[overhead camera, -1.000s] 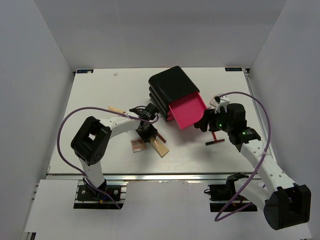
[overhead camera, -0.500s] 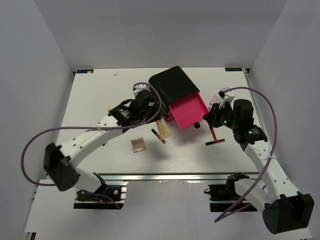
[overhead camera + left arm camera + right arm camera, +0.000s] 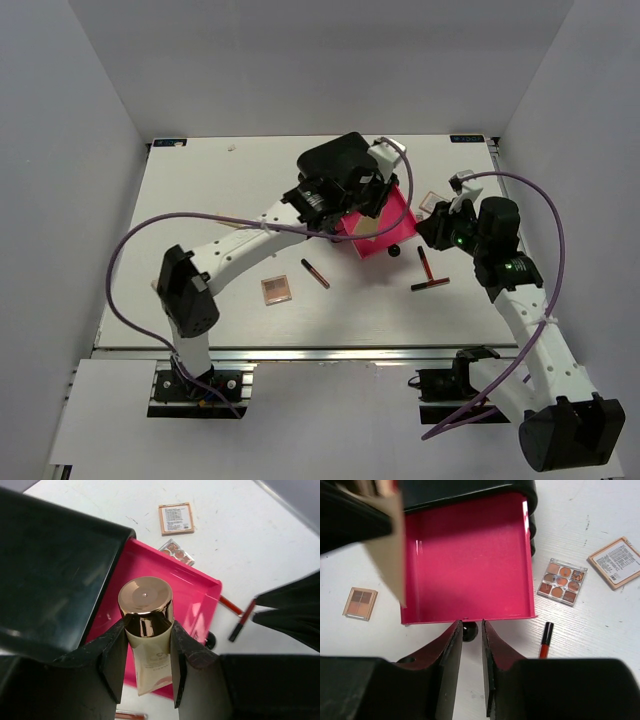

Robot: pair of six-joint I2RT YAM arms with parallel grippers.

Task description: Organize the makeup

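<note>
Clamping the tan tube (image 3: 147, 645), left gripper (image 3: 147, 655) leaves its lower end in view

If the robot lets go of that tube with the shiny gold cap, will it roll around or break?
Probably neither. The tan tube, clamped by the left gripper, hangs over the open pink drawer, whose raised walls should stop it rolling. It looks like soft plastic, so it likely bends rather than cracks. Its glossy cap might be slippery.

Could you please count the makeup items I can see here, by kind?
tubes: 2
palettes: 3, one lying label side up
sticks: 3
Total: 8
</note>
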